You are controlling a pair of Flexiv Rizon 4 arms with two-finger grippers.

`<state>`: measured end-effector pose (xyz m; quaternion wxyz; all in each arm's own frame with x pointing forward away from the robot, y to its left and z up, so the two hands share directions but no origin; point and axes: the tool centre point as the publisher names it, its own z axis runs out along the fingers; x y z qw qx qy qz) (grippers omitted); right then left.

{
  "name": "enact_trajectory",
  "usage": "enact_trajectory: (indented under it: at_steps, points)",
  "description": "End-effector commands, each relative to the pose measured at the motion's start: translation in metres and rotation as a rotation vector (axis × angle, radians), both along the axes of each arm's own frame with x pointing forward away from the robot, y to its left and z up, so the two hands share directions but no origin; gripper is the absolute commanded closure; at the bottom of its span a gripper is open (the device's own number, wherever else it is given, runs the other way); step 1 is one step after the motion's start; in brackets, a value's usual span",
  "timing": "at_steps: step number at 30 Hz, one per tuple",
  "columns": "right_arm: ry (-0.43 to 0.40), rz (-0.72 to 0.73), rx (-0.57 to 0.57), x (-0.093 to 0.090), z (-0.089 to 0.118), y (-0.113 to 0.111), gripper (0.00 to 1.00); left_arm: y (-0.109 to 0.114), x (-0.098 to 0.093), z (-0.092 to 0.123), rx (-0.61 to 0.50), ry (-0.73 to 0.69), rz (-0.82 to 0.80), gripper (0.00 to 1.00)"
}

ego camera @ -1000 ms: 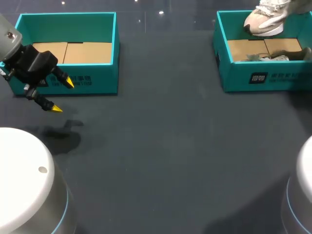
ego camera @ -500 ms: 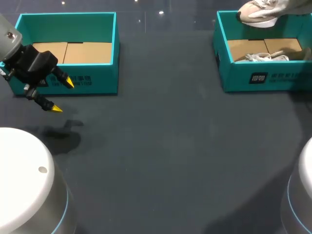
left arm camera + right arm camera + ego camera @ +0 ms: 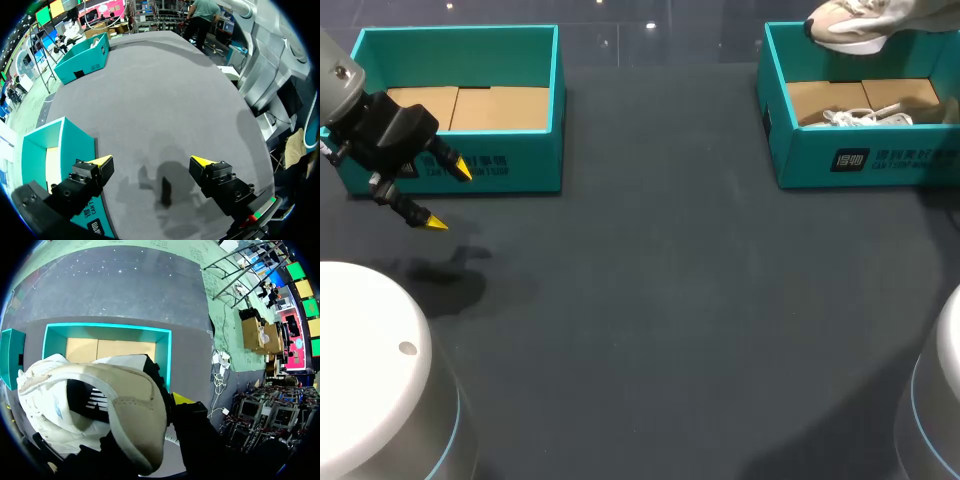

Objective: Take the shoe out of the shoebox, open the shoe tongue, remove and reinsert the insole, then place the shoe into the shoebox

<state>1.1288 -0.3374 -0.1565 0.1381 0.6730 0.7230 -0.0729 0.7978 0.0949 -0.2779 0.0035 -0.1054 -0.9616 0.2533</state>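
Item: table (image 3: 670, 300), dark grey, seen from above.

Item: left shoebox (image 3: 520, 165), teal, upper left of the head view, open, with a bare cardboard floor. In the left wrist view its wall (image 3: 75, 145) stands just beside one finger.

Item: left gripper (image 3: 450, 197), at the left edge of the head view, hanging just in front of that box. Its fingers are spread wide (image 3: 152, 161) with nothing between them, only the table and the gripper's own shadow below.

Item: right shoebox (image 3: 860, 155), teal, upper right of the head view. A second shoe with white laces (image 3: 865, 115) lies on its cardboard floor.

Item: shoe (image 3: 850, 25), pale beige and white, at the top right corner of the head view, raised above the back wall of the right shoebox and clear of its floor.

Item: right gripper (image 3: 150, 407), seen only in its own wrist view, clamped on the shoe (image 3: 115, 390) at the heel collar. One yellow tip shows just outside the collar, and the other finger is hidden by the shoe. The right shoebox (image 3: 107, 328) lies beneath and ahead.
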Motion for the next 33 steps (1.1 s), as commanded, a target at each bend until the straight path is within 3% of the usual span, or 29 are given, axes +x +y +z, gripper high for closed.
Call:
enact_trajectory:
  at_steps: [1,3,10,20,33]
  points:
    - [-0.010,-0.109,0.063,0.000,-0.020,-0.015,1.00,0.000,0.000,0.000,0.003,0.000,-0.001,0.00]
    - [-0.037,-0.147,0.128,-0.002,-0.031,-0.021,1.00,0.000,0.000,0.000,0.003,0.000,-0.001,0.00]
    - [-0.094,-0.221,0.148,-0.005,-0.057,-0.026,1.00,0.000,0.000,0.000,0.003,0.000,-0.001,0.00]
    - [-0.096,-0.183,0.115,-0.003,-0.062,-0.011,1.00,0.000,0.000,0.000,0.003,0.000,-0.001,0.00]
    - [-0.079,-0.181,0.116,-0.003,-0.065,-0.011,1.00,0.000,0.000,0.000,0.003,0.000,-0.001,0.00]
